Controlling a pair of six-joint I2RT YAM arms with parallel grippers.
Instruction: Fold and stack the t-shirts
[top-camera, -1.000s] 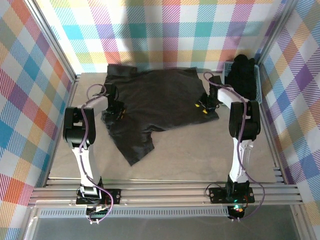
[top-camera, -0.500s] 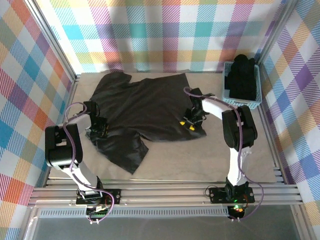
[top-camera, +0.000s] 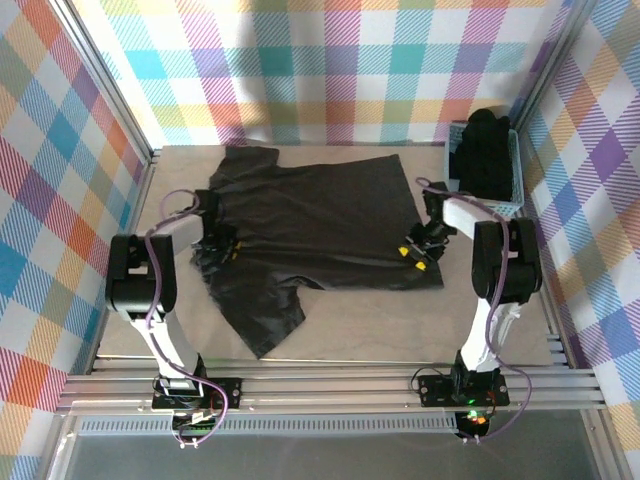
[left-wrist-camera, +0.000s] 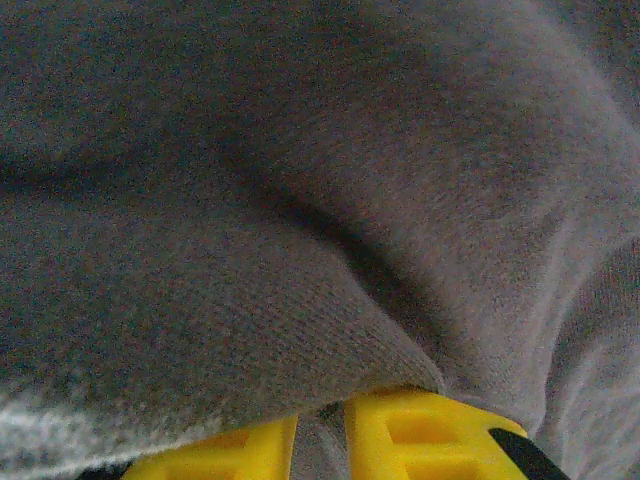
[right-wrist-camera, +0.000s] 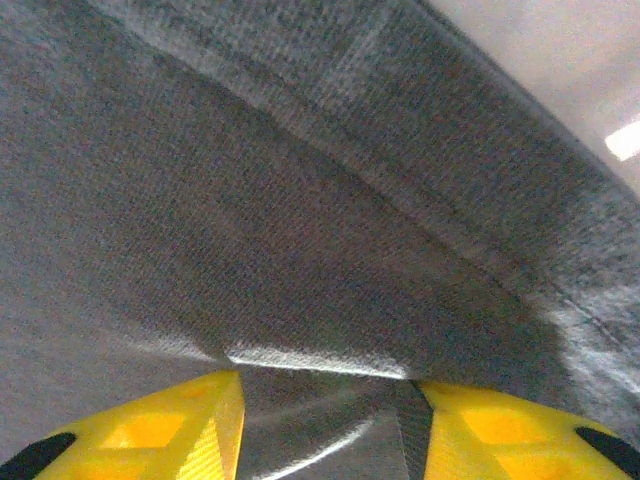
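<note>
Left gripper (top-camera: 224, 247): is clenching on the left side edge of the spread t-shirt (top-camera: 320, 215), low against the table (top-camera: 400, 310).
Left fingers (left-wrist-camera: 420, 435): yellow, are sitting nearly together, pinching a thin strip of dark fabric in the slit between them. More cloth is bulging in a soft fold just ahead of and over the tips.
Right gripper (top-camera: 415, 256): is pressing, part open, on the same shirt at its right-hand hem, close to the near right corner of the cloth.
Right fingers (right-wrist-camera: 150, 430): yellow, are standing wider apart than the left pair, with a tuck of fabric drawn down between them. The stitched hem band is running across just beyond the tips, and a pale surface is showing past it.
Spread t-shirt: is lying open and mostly flat between the two grippers, stretching from one to the other and reaching well beyond both toward the far wall.
Near sleeve (top-camera: 265, 305): is trailing back from the left gripper toward the arm bases, on that gripper's inner side, lying flat on the table.
Basket (top-camera: 517, 165): light blue, is standing beyond the right gripper and to its outer side, apart from it.
Piled t-shirts (top-camera: 485, 145): black, are heaping up inside the basket and rising above its rim, well clear of both grippers.
Table: pale, is carrying the shirt under both grippers.
</note>
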